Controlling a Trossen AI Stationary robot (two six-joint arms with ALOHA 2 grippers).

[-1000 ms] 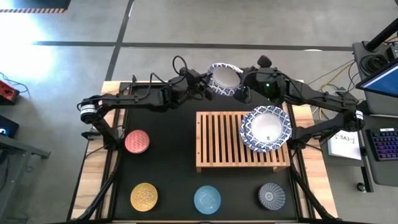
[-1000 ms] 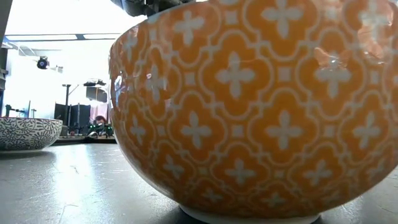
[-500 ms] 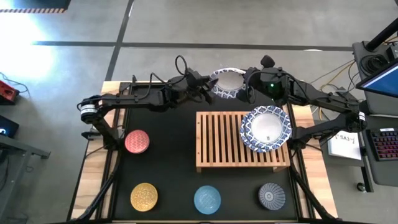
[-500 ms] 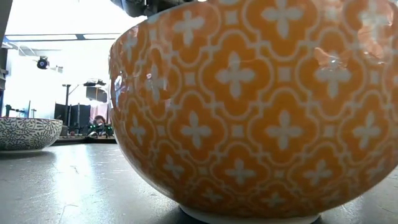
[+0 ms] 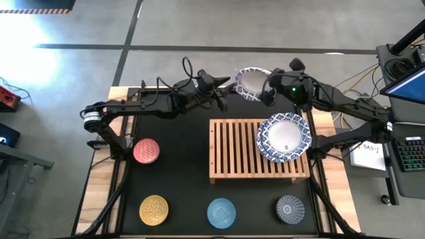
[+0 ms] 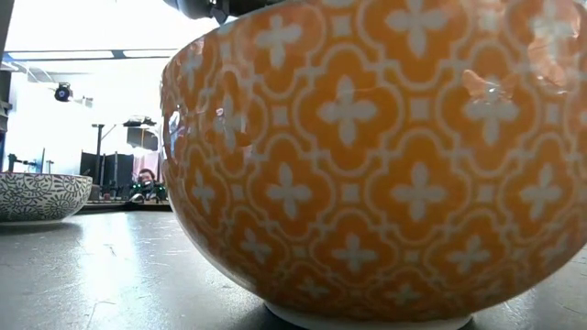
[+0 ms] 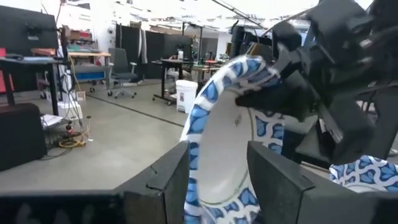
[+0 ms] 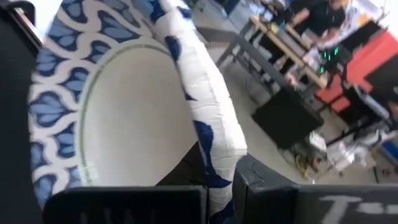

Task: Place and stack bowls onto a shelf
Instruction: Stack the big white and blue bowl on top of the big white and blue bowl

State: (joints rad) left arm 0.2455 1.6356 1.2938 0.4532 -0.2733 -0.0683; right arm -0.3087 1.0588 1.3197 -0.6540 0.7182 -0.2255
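Right jaws [image 5: 267, 93] pinch a white bowl's [image 5: 252, 82] rim; left gripper [image 5: 220, 97] parted.

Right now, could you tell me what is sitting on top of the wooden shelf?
A wide white bowl with a blue rim sits on the shelf, at its right end. The slats under it are hidden.

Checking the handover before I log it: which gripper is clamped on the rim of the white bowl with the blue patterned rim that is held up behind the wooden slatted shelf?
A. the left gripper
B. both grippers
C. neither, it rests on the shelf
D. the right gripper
D: the right gripper is shut on the rim of the white bowl with the blue patterned rim, while the left gripper stands open beside it, clear of the wooden slatted shelf.
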